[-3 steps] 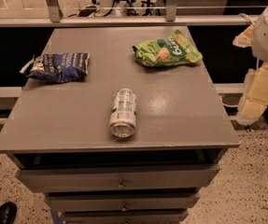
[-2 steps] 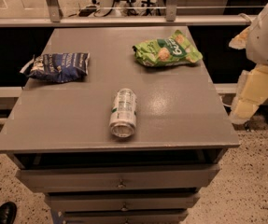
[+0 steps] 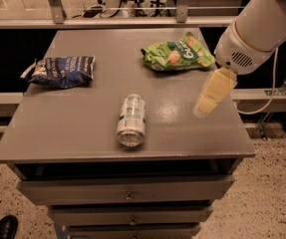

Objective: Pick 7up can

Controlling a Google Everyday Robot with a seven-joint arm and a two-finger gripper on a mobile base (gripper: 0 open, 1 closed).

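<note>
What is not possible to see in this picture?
Camera view:
- Tool, over the right of the table: its far side faces away.
- 7up can: lying, its underside hidden against the table.
- Arm: cut off by the top right corner.
- Shoe: cut off by the bottom left corner.

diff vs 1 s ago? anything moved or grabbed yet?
The gripper swung left, from beyond the right edge of the table to above its right side. It is nearer the 7up can but apart from it. Nothing was taken hold of. The can, lying on its side, the green snack bag and the dark blue chip bag stayed put.
</note>
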